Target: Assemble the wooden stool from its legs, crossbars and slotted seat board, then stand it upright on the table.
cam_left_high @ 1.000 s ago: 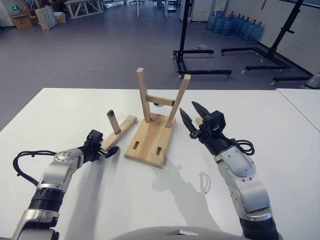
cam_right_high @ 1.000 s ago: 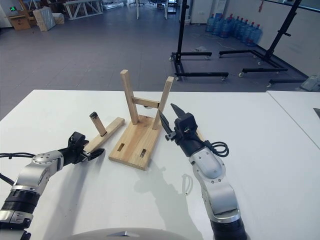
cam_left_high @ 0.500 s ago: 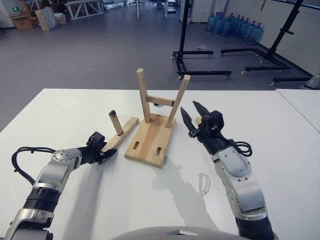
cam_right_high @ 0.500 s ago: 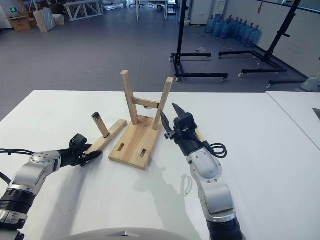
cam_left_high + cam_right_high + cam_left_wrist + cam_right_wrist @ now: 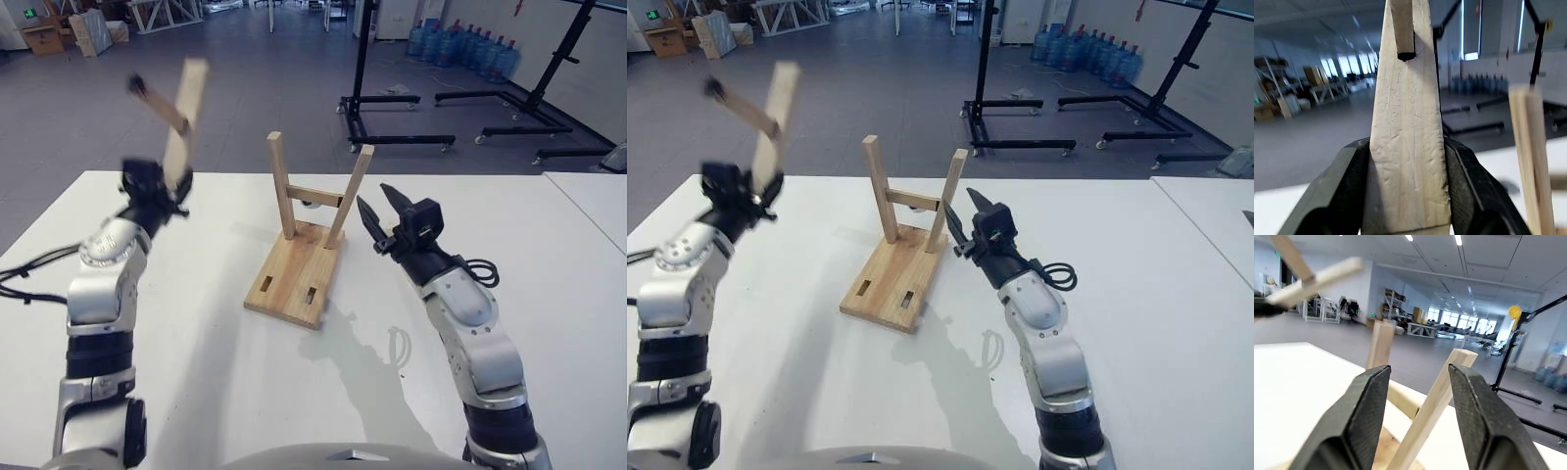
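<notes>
The slotted seat board [image 5: 292, 273] lies flat mid-table with two legs [image 5: 281, 186] and a crossbar [image 5: 313, 197] standing up from its far end. My left gripper [image 5: 157, 192] is shut on a loose leg [image 5: 184, 116] that carries a crossbar stub [image 5: 157, 101], holding it raised and nearly upright over the table's left side. In the left wrist view that leg [image 5: 1408, 127] sits between the fingers [image 5: 1339, 186]. My right gripper [image 5: 382, 211] is open, just right of the right standing leg [image 5: 1432, 406], holding nothing.
White table [image 5: 196, 343] with bare room left and front of the board. The shadow of a cable loop [image 5: 399, 346] lies on the table near my right arm. Black stands [image 5: 392, 108] and water bottles [image 5: 460, 49] are on the floor beyond the far edge.
My left gripper has lifted the loose leg off the table and swung it up and to the far left. The right gripper moved slightly toward the standing legs.
</notes>
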Available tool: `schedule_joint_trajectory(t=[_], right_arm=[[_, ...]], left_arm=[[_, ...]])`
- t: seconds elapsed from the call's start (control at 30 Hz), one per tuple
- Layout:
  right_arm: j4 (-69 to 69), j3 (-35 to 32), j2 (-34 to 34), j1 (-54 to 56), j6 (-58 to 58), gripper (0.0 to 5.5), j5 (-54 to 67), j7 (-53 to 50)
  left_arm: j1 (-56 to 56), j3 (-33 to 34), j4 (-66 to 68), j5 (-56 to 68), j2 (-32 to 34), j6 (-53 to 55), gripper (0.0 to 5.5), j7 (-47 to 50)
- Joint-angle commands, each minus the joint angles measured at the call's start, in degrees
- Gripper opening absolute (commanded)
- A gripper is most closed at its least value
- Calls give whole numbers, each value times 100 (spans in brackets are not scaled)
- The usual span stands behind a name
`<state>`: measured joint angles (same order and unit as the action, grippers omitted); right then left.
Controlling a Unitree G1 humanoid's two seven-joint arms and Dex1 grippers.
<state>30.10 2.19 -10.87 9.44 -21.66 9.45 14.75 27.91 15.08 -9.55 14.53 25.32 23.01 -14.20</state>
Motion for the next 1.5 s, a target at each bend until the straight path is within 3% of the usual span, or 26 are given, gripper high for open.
schedule_joint_trajectory(t=[0.03,0.2,0.37,0.87,1.03,1.17,1.5], right_arm=[[177,-1117,164,888,-1463,217,1990,-118],[210,-2050,344,1410,-2448,217,5524,-998],[189,-2091,327,1256,-2254,217,6948,-1902],[-91,-1837,250,1414,-1310,217,6918,-2675],[43,-1754,391,1268,-1024,123,7134,-2715],[135,-1683,384,1112,-891,110,7215,-2632],[148,-1666,503,975,-424,99,6885,-2557]], left_arm=[[734,-322,-700,40,175,-269,201,-291],[202,-1570,-937,-294,408,-907,201,-1492],[-211,-2172,-738,-591,260,-1595,201,-1917],[-748,-2649,-1069,-875,192,-1843,201,-2286],[-721,-2647,-1063,-859,146,-1731,201,-2329],[-699,-2618,-1028,-836,109,-1676,201,-2339],[-730,-2042,-1347,858,476,-104,201,-3209]])
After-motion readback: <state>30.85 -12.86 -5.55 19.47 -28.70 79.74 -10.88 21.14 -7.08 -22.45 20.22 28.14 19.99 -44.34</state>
